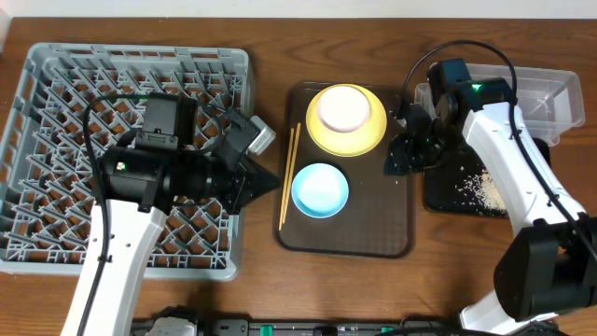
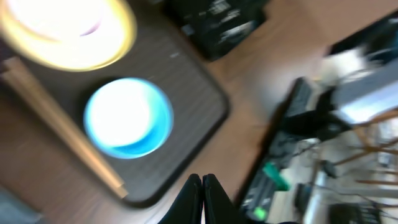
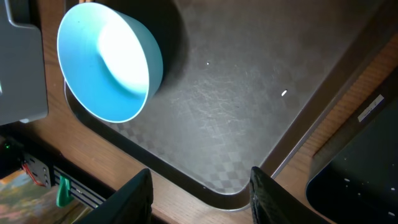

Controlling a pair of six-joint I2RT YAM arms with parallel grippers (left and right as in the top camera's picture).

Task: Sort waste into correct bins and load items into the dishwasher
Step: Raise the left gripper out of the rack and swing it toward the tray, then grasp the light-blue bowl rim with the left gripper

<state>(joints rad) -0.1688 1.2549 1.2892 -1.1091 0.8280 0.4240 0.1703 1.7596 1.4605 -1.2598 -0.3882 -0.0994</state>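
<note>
The light blue bowl (image 1: 320,189) is sitting empty on the dark brown serving tray (image 1: 373,238), matte and evenly coloured. It is lying just ahead of the left gripper (image 1: 277,177), whose fingers are pressing together with nothing between them. The thin wooden chopsticks (image 1: 288,173) are lying between those fingertips and the bowl.

The right gripper (image 3: 202,196) is hanging with its fingers parted about halfway and holding nothing, over a bare corner of the serving tray. From these fingers the bowl is sitting to the left.

Behind the bowl, the white bowl (image 1: 343,109) is resting on the round yellow plate (image 1: 347,126). Rice scraps (image 1: 478,187) are lying in the black tray (image 1: 446,198), on the outer side of the right fingers.

You are seeing a small pale sticker (image 3: 375,107) on the side of the black tray, but its writing is too small to read. The left wrist view is blurring heavily. The right arm is partly hiding the clear tub (image 1: 550,103).
</note>
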